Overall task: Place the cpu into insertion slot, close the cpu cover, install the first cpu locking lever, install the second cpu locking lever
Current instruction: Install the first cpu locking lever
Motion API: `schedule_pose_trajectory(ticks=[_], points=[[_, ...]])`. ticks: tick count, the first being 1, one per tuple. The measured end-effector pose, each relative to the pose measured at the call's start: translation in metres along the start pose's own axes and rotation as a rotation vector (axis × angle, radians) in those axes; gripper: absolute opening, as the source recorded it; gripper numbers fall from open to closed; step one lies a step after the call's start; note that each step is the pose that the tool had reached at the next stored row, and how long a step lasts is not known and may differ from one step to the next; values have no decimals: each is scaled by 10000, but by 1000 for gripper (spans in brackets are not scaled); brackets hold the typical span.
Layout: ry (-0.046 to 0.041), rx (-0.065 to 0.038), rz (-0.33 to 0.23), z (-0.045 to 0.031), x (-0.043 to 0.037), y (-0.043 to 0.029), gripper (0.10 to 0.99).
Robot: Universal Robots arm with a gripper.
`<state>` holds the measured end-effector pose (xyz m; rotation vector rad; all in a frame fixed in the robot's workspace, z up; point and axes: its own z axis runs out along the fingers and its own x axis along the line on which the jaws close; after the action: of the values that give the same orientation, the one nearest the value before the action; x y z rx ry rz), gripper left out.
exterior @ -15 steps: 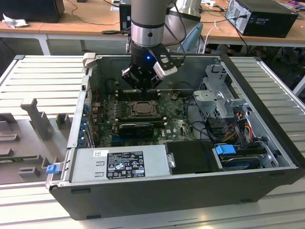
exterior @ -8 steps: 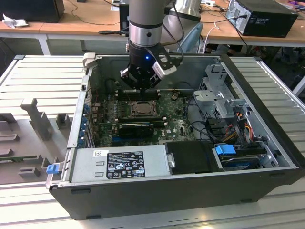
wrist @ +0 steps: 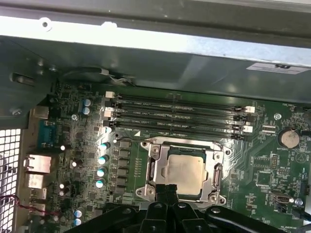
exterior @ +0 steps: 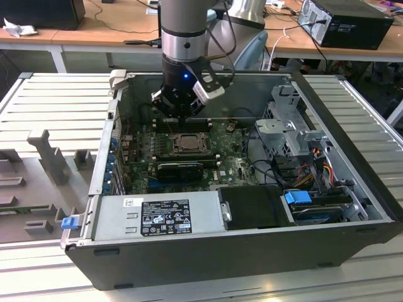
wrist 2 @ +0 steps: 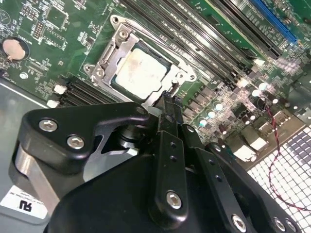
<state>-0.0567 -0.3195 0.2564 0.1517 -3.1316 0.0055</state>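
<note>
The cpu (wrist: 183,173) (wrist 2: 141,73) lies flat in the insertion slot (exterior: 189,143), its pale silvery face showing. The cpu cover (wrist: 153,167) (wrist 2: 108,51), a silvery metal frame, is down around it. A thin wire lever runs along the socket's edge (wrist: 181,142). My gripper (wrist: 165,189) (wrist 2: 168,103) (exterior: 179,114) hangs low over the motherboard, its black fingertips pressed together at the socket's edge beside the cover frame. It is shut with nothing visibly between the fingers.
Long black memory slots (wrist: 175,114) run next to the socket. A black finned block (exterior: 179,170), the power supply (exterior: 157,217), a metal drive cage (exterior: 289,126) and cables (exterior: 315,157) crowd the open case. A coin battery (wrist: 290,138) sits on the board.
</note>
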Motion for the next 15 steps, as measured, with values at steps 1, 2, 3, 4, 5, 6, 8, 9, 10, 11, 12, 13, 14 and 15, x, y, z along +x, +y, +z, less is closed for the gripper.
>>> schedule_pose_trajectory(ticks=[1, 2, 3, 4, 5, 6, 8, 9, 10, 11, 12, 13, 14, 15], points=[[-1, 0, 0, 0, 14, 1, 106], [-1, 0, 0, 0, 20, 2, 106], [-1, 0, 0, 0, 23, 3, 106], [-1, -1, 0, 1, 29, 3, 106], [-1, -1, 0, 1, 34, 3, 106], [-1, -1, 0, 1, 38, 4, 106], [-1, 0, 0, 0, 47, 5, 106], [-1, -1, 0, 1, 56, 6, 106], [-1, 0, -1, 1, 64, 6, 106], [-1, 0, -1, 1, 77, 7, 106], [0, 0, -1, 0, 91, 8, 106], [-1, 0, -1, 1, 107, 10, 106], [-1, 1, 0, 1, 126, 12, 106], [-3, 0, 0, 1, 151, 15, 106]])
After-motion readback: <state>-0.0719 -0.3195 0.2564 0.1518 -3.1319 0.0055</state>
